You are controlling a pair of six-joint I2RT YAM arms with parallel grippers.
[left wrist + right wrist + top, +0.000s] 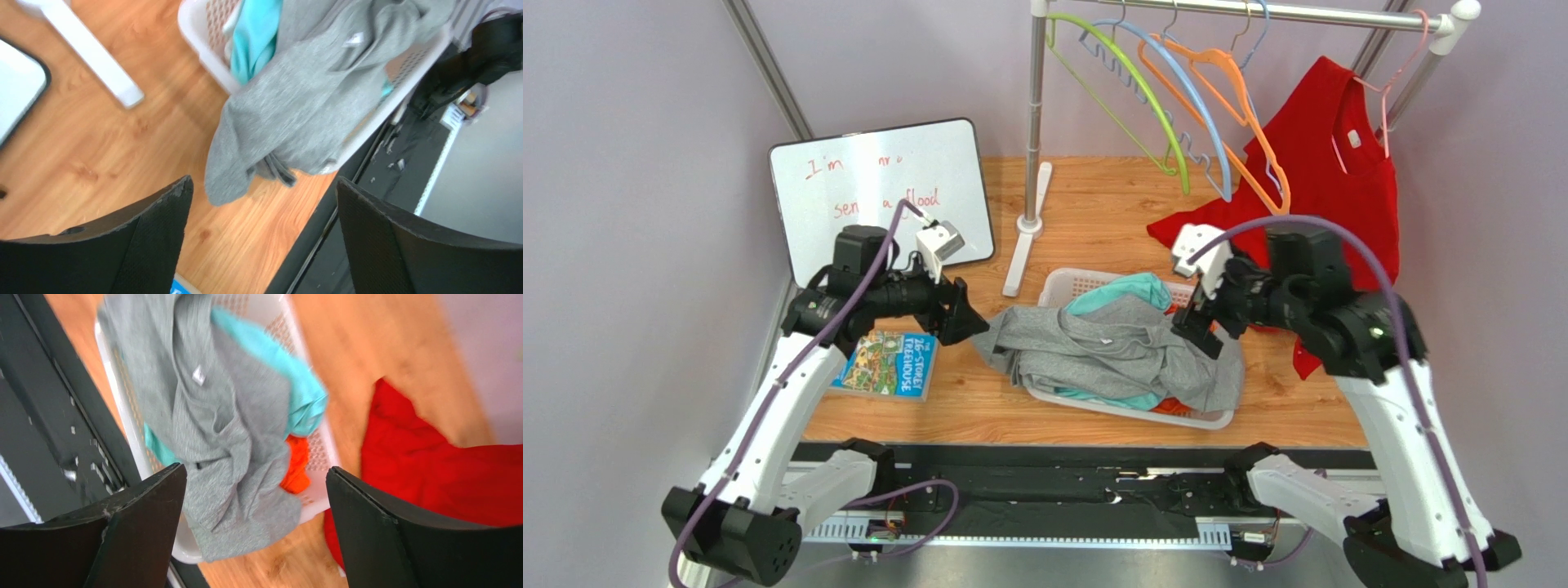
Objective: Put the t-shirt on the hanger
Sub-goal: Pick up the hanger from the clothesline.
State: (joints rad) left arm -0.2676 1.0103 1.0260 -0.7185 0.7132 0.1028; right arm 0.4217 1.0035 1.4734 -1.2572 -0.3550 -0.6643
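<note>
The grey t-shirt point(1100, 349) lies crumpled over a white basket point(1212, 420), one end spilling onto the wood on the left. Its white neck label point(353, 41) faces up. The thin periwinkle hanger point(1143, 92) hangs on the rail at the back among other hangers. My left gripper point(971, 321) is open and empty, just left of the shirt's spilled end point(230, 177). My right gripper point(1195, 331) is open and empty above the basket's right end, with the shirt point(227, 416) below it.
The basket also holds a teal garment point(1124, 292) and an orange one point(298, 465). A red t-shirt point(1345, 159) hangs on a pink hanger at the right. The rack post point(1035, 123), a whiteboard point(879, 196) and a book point(887, 364) stand to the left.
</note>
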